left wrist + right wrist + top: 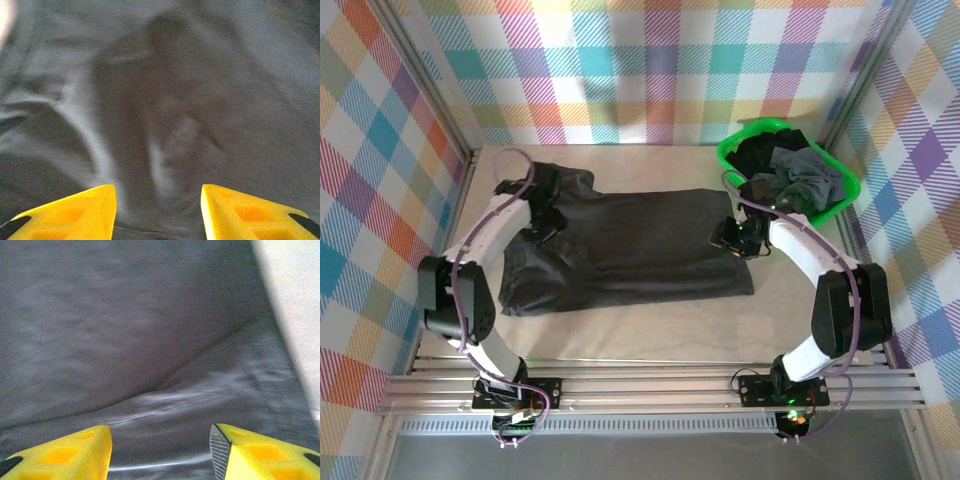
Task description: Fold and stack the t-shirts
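A charcoal t-shirt (630, 250) lies spread across the middle of the table, partly folded, with a bunched part at its far left. My left gripper (542, 222) hovers over that left side; in the left wrist view its yellow fingers (75, 210) stand open above wrinkled dark cloth (165, 110). My right gripper (732, 238) is at the shirt's right edge, open, with the yellow fingers (260, 452) over a fold line in the cloth (150, 340). More dark t-shirts (790, 175) are heaped in the green basket.
The bright green basket (728, 155) stands at the back right, close behind the right arm. Checked walls close in the table on three sides. Bare tabletop (650, 335) runs along the front, before the aluminium rails.
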Controlling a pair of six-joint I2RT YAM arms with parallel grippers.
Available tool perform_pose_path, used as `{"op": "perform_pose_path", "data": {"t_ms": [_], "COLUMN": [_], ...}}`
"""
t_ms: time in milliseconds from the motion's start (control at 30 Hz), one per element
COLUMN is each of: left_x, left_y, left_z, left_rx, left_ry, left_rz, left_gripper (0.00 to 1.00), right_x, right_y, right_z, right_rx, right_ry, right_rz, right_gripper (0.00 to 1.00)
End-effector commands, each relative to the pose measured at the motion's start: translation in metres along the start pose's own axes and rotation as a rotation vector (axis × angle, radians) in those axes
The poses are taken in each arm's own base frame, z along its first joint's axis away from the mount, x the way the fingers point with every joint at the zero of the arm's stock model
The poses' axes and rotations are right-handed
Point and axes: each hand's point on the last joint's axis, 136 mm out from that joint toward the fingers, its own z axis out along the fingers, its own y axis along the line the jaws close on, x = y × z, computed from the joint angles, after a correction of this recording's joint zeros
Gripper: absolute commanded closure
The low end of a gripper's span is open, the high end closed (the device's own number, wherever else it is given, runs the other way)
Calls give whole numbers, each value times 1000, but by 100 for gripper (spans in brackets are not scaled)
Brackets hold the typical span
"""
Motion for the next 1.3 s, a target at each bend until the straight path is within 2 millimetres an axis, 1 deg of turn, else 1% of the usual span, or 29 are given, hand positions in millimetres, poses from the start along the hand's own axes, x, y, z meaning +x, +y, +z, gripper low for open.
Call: {"op": "perform_pose_path", "data": {"t_ms": [0, 33, 100, 233, 333, 433, 533, 633, 667, 867, 933, 1000, 1067, 1167, 1200, 1267], "left_x": [20, 24, 31, 38, 41, 44, 44, 44, 45, 49, 51, 51, 51, 49, 48, 45], "left_y": [-26, -34, -44, -51, -53, -50, -46, -44, -44, -43, -43, -43, -44, -48, -50, -54], "left_z": [31, 40, 55, 73, 81, 88, 91, 94, 94, 97, 98, 99, 99, 95, 93, 86], "left_rx": [-57, -72, -100, -124, -142, -180, -209, -224, -227, -230, -231, -235, -233, -227, -221, -211], "left_ry": [65, 78, 98, 112, 118, 121, 109, 107, 109, 129, 132, 133, 128, 105, 95, 68], "left_rz": [176, 223, 296, 356, 388, 422, 434, 440, 443, 443, 447, 453, 456, 465, 467, 478], "left_gripper": [53, 53, 53, 51, 51, 53, 59, 68, 69, 69, 70, 76, 84, 98, 100, 100], "right_x": [1, -2, -7, -13, -13, -12, -10, -8, -9, -11, -12, -14, -16, -16, -16, -16], "right_y": [39, 45, 55, 68, 69, 68, 69, 67, 67, 67, 69, 71, 72, 73, 73, 73], "right_z": [3, 1, -3, -9, -6, -5, -5, -5, -5, -6, -6, -7, -8, -10, -10, -10], "right_rx": [-209, -230, -262, -307, -313, -316, -321, -315, -313, -309, -313, -320, -324, -326, -326, -324], "right_ry": [23, 20, 16, 28, 40, 43, 49, 54, 53, 46, 45, 38, 35, 32, 32, 30], "right_rz": [-61, -68, -78, -89, -70, -53, -44, -45, -46, -49, -45, -45, -42, -45, -44, -44], "right_gripper": [45, 44, 44, 43, 43, 44, 45, 45, 45, 46, 46, 46, 46, 47, 47, 47]}}
